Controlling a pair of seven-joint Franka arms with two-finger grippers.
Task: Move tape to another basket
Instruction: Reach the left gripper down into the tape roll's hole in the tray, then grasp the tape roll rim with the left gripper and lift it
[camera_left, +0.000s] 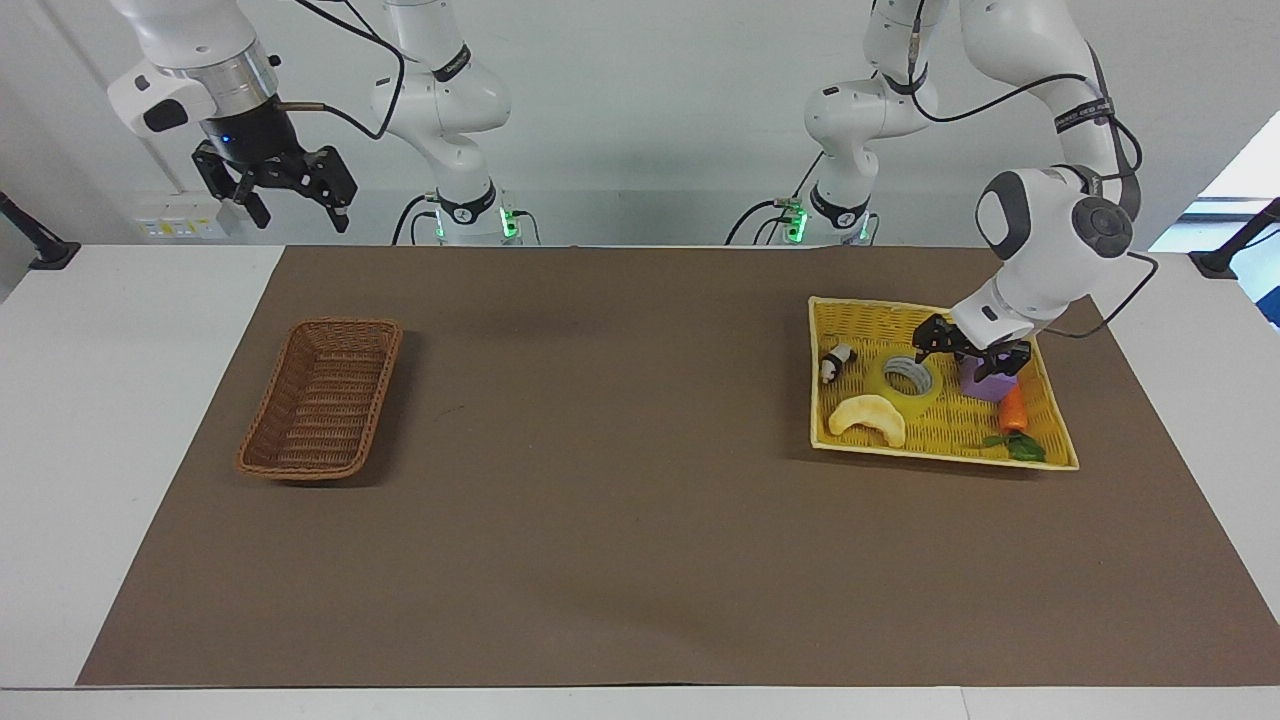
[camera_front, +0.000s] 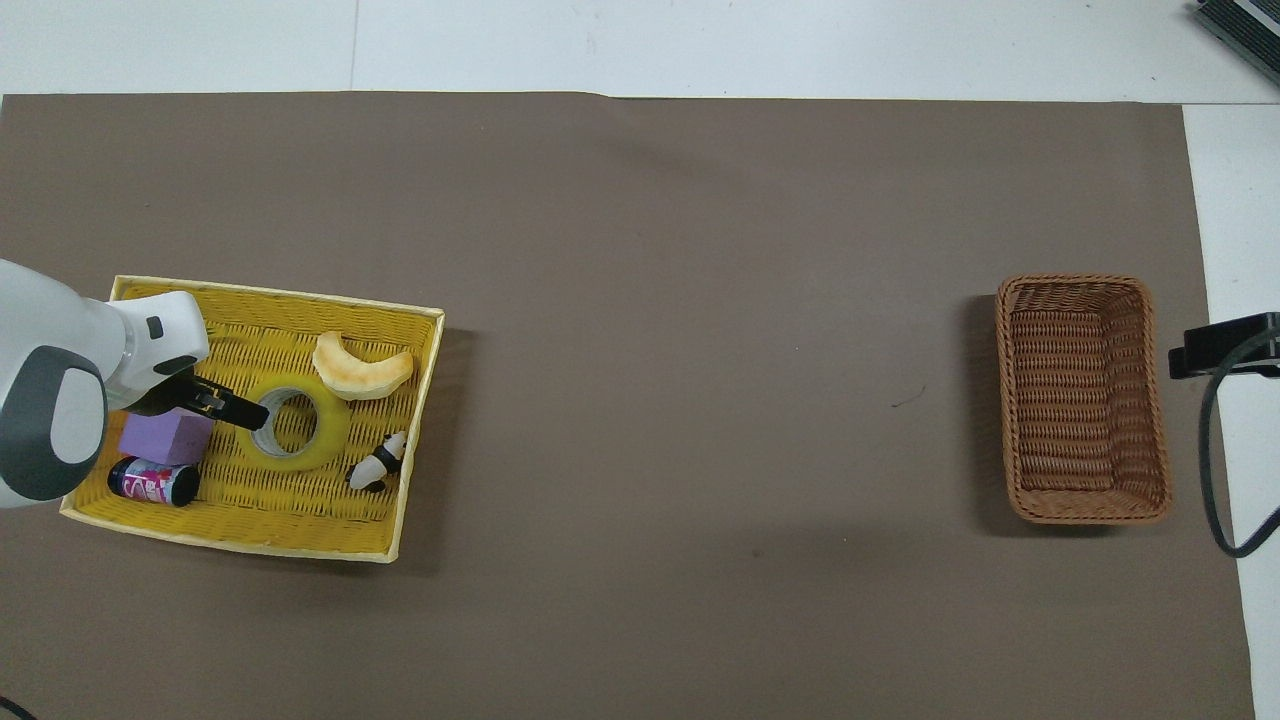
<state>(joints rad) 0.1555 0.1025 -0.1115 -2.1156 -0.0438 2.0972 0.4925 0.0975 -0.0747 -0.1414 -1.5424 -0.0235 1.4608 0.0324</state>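
The tape (camera_left: 908, 378), a yellow ring with a pale core, lies flat in the yellow basket (camera_left: 940, 456) at the left arm's end of the table. In the overhead view the tape (camera_front: 295, 430) sits mid-basket. My left gripper (camera_left: 968, 360) is open and low over that basket, between the tape and a purple block (camera_left: 985, 385). One of its fingers (camera_front: 245, 413) covers the tape's rim from above. The brown wicker basket (camera_left: 322, 397) stands empty at the right arm's end, also seen from overhead (camera_front: 1083, 397). My right gripper (camera_left: 298, 205) waits open, high above the brown basket's end of the table.
The yellow basket's rim (camera_front: 300, 297) also encloses a pale crescent piece (camera_front: 360, 367), a panda toy (camera_front: 378, 465), a small dark bottle (camera_front: 155, 482) and an orange carrot (camera_left: 1014, 408) with green leaves. Brown mat (camera_left: 620, 450) covers the table between the two baskets.
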